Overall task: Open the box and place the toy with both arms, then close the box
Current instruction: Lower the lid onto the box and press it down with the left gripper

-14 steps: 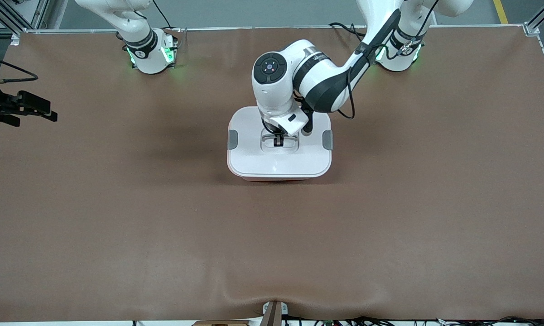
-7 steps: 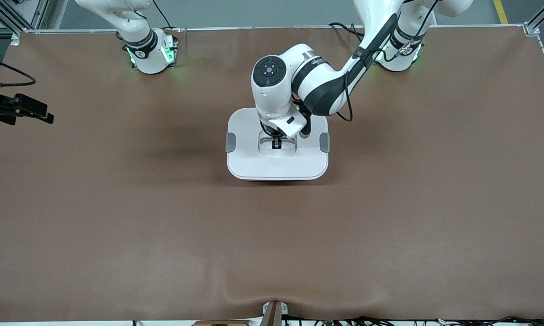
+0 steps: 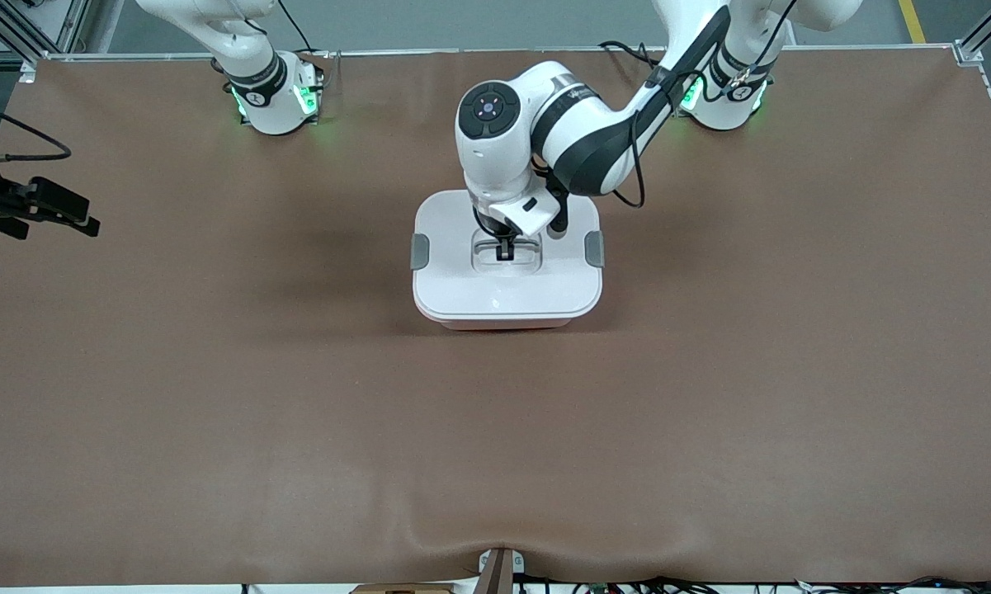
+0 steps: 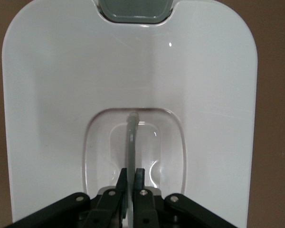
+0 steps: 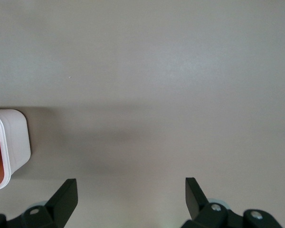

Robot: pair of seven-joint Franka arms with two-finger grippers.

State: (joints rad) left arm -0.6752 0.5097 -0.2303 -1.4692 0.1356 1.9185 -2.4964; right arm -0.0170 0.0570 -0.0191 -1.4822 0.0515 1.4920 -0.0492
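Note:
The white box (image 3: 507,289) stands in the middle of the table, lid on, grey clips (image 3: 419,252) at both ends and a strip of pinkish base at its edge nearest the front camera. My left gripper (image 3: 506,250) is over the lid's middle and shut on the thin grey handle (image 4: 131,137) in the recess; it shows in the left wrist view (image 4: 131,172). My right gripper (image 3: 54,210) is open and empty over the table's edge at the right arm's end, well apart from the box (image 5: 9,147); it also shows in its wrist view (image 5: 130,190). The toy is out of view.
The brown table mat (image 3: 495,445) spreads bare all round the box. The arm bases (image 3: 276,99) stand at the edge farthest from the front camera. A small mount (image 3: 499,569) sits at the edge nearest that camera.
My left gripper, still shut on the handle, has shifted slightly toward the arm bases and the lid has moved a little with it. My right gripper has drifted slightly at the table's edge.

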